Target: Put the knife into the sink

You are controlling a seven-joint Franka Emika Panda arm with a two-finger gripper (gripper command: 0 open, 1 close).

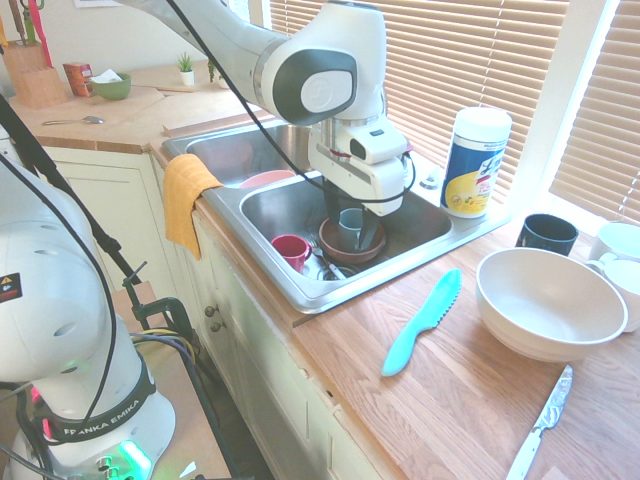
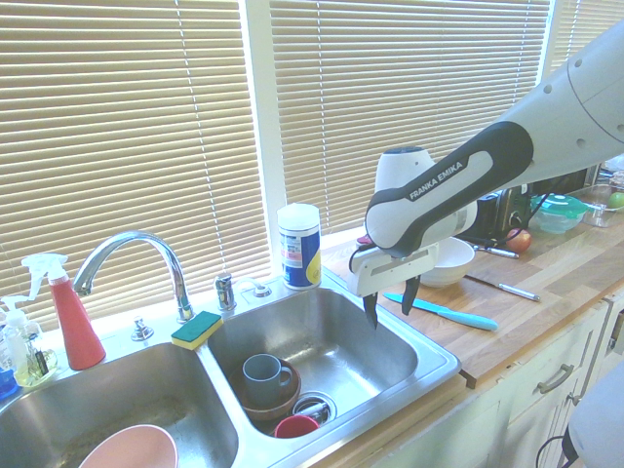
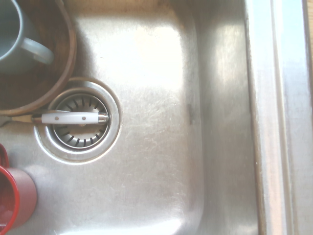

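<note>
The turquoise knife (image 1: pixel 422 322) (image 2: pixel 444 312) lies flat on the wooden counter, between the sink's right rim and a large white bowl. The steel sink (image 1: pixel 300 290) (image 2: pixel 341 341) holds a brown bowl (image 1: pixel 352 245) (image 2: pixel 273 400) with a grey mug (image 2: pixel 261 370) in it, and a red cup (image 1: pixel 291 248) (image 2: pixel 294 426). My gripper (image 2: pixel 388 304) hangs open and empty above the right basin, apart from the knife. The wrist view looks down on the basin floor (image 3: pixel 146 98), its drain (image 3: pixel 78 120) and a white-handled utensil (image 3: pixel 73 117) across it.
A large white bowl (image 1: pixel 548 300), a silver knife (image 1: pixel 545 420) and a black mug (image 1: pixel 546 233) stand on the counter beyond the turquoise knife. A wipes canister (image 1: pixel 476 162) is behind the sink, beside the faucet (image 2: pixel 132 263) and sponge (image 2: pixel 197 330). A yellow towel (image 1: pixel 185 195) drapes the front rim.
</note>
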